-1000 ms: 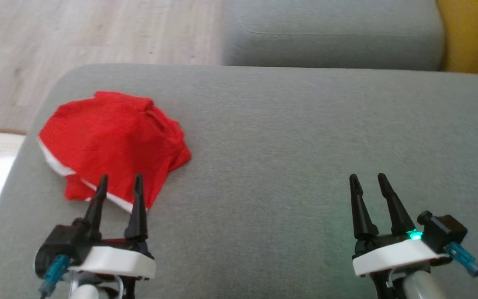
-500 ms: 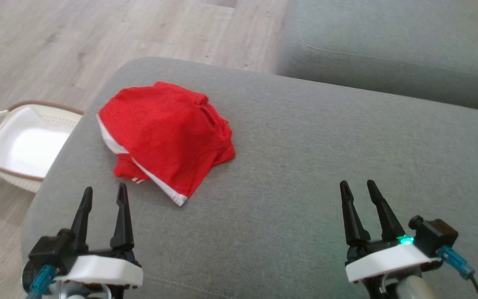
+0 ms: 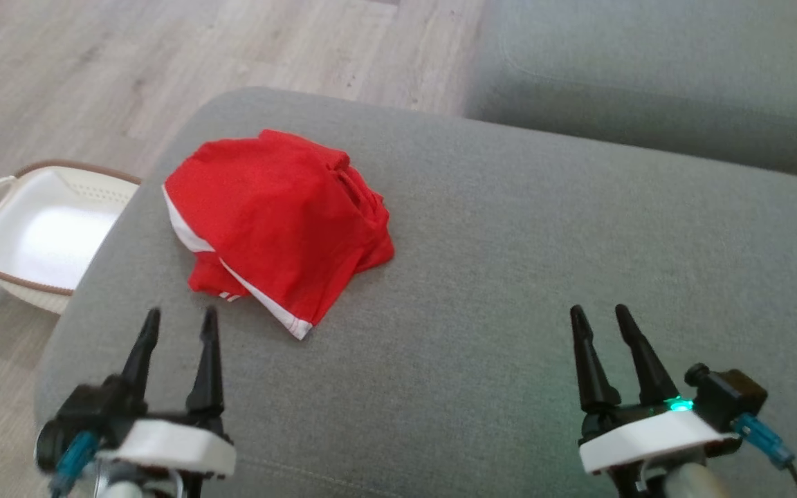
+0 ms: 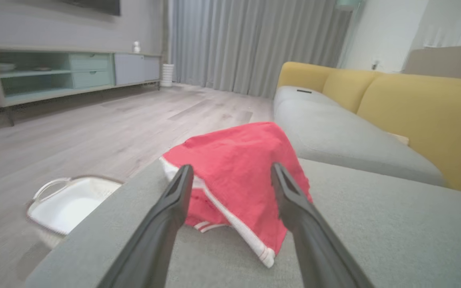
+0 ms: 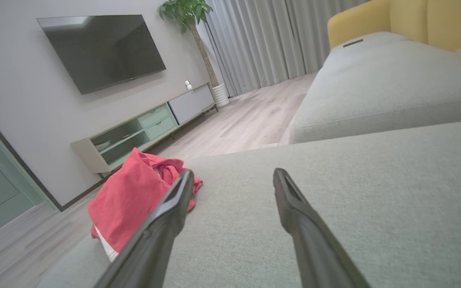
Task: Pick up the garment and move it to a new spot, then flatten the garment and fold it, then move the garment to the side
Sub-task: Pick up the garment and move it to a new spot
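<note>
Soft, even daylight falls with no hard shadows on the grey cushion (image 3: 509, 290). Left of the red garment (image 3: 274, 221), the white basket (image 3: 25, 292) glares, its inside blown out, and a faint shadow lies on the floor (image 3: 94, 69) beneath it. Below the garment, the base of the left pincer (image 3: 181, 312) is blurred. The green lamp (image 3: 679, 404) on the right pincer (image 3: 599, 310) tints the cushion beside it. In the left wrist view the basket looks smeared.

1. The red garment (image 3: 274, 221) lies bunched on the left of the grey cushion (image 3: 509, 277), just beyond the open left hand (image 3: 181, 312), not touching it.
2. Right of it the cushion is bare up to the open right hand (image 3: 598, 310).
3. A white basket (image 3: 28, 289) stands on the floor (image 3: 59, 69) off the cushion's left edge.
</note>
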Available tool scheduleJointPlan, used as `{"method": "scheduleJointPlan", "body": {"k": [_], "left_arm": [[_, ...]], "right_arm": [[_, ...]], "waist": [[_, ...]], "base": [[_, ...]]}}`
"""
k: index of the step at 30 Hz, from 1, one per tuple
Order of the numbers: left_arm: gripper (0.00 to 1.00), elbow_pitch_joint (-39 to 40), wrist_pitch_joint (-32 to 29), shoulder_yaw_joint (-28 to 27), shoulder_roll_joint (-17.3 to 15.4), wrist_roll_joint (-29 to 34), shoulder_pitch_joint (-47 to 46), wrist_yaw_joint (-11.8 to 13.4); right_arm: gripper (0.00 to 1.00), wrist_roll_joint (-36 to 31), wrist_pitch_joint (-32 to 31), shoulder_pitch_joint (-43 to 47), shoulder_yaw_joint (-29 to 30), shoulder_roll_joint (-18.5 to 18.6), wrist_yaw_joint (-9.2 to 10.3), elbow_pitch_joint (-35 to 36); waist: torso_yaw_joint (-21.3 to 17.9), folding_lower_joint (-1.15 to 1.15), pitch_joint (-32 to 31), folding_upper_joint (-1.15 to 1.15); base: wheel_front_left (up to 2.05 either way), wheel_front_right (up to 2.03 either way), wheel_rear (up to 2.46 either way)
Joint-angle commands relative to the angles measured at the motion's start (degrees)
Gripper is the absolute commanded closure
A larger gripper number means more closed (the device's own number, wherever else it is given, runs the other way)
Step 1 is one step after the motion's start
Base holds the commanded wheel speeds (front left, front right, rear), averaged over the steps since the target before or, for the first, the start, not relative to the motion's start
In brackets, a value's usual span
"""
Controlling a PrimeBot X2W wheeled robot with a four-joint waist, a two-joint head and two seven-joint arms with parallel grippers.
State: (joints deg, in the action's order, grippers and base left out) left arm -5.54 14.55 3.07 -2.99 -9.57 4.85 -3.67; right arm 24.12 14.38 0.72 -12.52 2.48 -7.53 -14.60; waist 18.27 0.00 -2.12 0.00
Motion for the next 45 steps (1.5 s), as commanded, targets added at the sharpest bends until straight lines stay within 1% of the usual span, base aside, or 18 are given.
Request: {"method": "scheduleJointPlan", "body": {"k": [1, 3, 4, 7, 12, 16, 19, 20, 22, 25, 27, 30, 31, 32, 36, 40, 45], "left_arm": [[0.00, 0.6, 0.4, -1.2, -0.4, 1.2, -6.0, -1.3], [0.00, -2.8, 0.4, 0.5, -1.6, 1.1, -9.1, -2.6], [0.00, -4.6, 0.4, 1.7, -2.7, 1.1, -11.3, -3.1], [0.00, -10.0, -0.4, 5.1, -6.3, 0.1, -18.7, -3.7], [0.00, -17.0, -7.8, 13.9, -13.8, -3.8, -32.2, -3.8], [0.00, -21.2, -13.6, 19.7, -18.7, -8.6, -41.4, -3.8], [0.00, -23.9, -16.9, 23.6, -22.0, -12.0, -46.4, -3.8], [0.00, -23.9, -16.9, 23.6, -22.0, -12.0, -46.4, -3.8], [0.00, -25.8, -18.6, 25.9, -24.0, -14.1, -48.9, -3.8], [0.00, -28.9, -21.5, 28.2, -25.9, -17.2, -51.6, -3.8], [0.00, -30.5, -23.4, 29.6, -26.3, -18.8, -52.7, -3.8], [0.00, -32.9, -24.4, 30.5, -26.7, -20.8, -54.0, -3.8], [0.57, -33.4, -24.5, 31.0, -26.7, -21.3, -54.3, -3.8], [1.00, -33.8, -24.2, 31.3, -26.8, -21.8, -54.5, -3.8], [1.00, -34.9, -20.9, 32.0, -26.9, -23.1, -55.2, -3.8], [1.00, -34.9, -15.5, 31.7, -26.7, -22.8, -56.0, -3.7], [1.00, -32.8, -11.4, 30.7, -26.1, -23.1, -56.6, -2.9]], "right_arm": [[0.00, -0.5, 0.6, -2.3, -0.5, 0.4, 0.04, 2.1], [0.00, -0.9, 0.6, -2.9, 0.4, 0.4, 0.04, 2.3], [0.00, -1.0, 0.6, -3.3, 0.7, 0.4, 0.04, 2.4], [0.00, -1.8, 0.6, -4.2, 1.4, 0.4, 0.04, 2.6], [0.00, -3.1, 0.6, -6.6, 2.3, 0.4, 0.04, 3.7], [0.00, -2.9, 0.6, -8.7, 3.0, 0.4, 0.04, 4.5], [0.00, -2.9, 0.6, -10.0, 2.8, 0.4, 0.04, 5.0], [0.00, -2.9, 0.6, -10.0, 2.8, 0.4, 0.04, 5.0], [0.00, -2.9, 0.6, -10.5, 2.7, 0.4, 0.04, 5.2], [0.00, -2.8, 0.6, -11.0, 3.0, 0.4, 0.04, 5.2], [0.00, -2.6, 0.6, -11.3, 3.1, 0.4, 0.04, 5.2], [0.00, -2.5, 0.6, -11.4, 3.1, 0.4, 0.04, 5.3], [0.00, -2.4, 0.6, -11.4, 3.1, 0.4, 0.04, 5.3], [0.00, -2.3, 0.6, -11.4, 3.0, 0.4, 0.04, 5.3], [0.00, -2.2, 0.6, -11.4, 2.6, 0.4, 0.04, 4.9], [0.00, -2.2, 0.6, -11.0, 2.1, 0.4, 0.04, 4.3], [0.00, -1.5, 0.6, -9.9, 2.2, 0.4, 0.04, 4.1]], "waist": [[-1.1, 0.00, 1.7, 0.00], [-1.9, 0.00, 3.3, 0.00], [-2.3, 0.00, 4.1, 0.00], [-3.6, 0.00, 6.6, 0.00], [-6.1, 0.00, 11.4, 0.00], [-8.2, 0.00, 14.8, 0.00], [-9.8, 0.00, 16.7, 0.00], [-9.8, 0.00, 16.7, 0.00], [-10.7, 0.00, 17.6, 0.00], [-11.7, 0.00, 18.6, 0.00], [-12.0, 0.00, 19.1, 0.00], [-12.2, 0.00, 19.4, 0.00], [-12.2, 0.00, 19.4, 0.00], [-12.2, 0.00, 19.4, 0.00], [-11.8, 0.00, 18.6, 0.00], [-11.3, 0.00, 16.7, 0.00], [-10.0, 0.00, 13.6, 0.00]], "base": [[0.00, 0.00, 0.00], [0.00, 0.00, 0.00], [0.00, 0.00, 0.00], [0.00, 0.00, 0.00], [0.00, 0.00, 0.00], [0.00, 0.00, 0.00], [0.00, 0.00, 0.00], [0.00, 0.00, 0.00], [0.00, 0.00, 0.00], [0.00, 0.00, 0.00], [0.00, 0.00, 0.00], [0.00, 0.00, 0.00], [0.00, 0.00, 0.00], [0.00, 0.00, 0.00], [0.00, 0.00, 0.00], [0.00, 0.00, 0.00], [0.00, 0.00, 0.00]]}}
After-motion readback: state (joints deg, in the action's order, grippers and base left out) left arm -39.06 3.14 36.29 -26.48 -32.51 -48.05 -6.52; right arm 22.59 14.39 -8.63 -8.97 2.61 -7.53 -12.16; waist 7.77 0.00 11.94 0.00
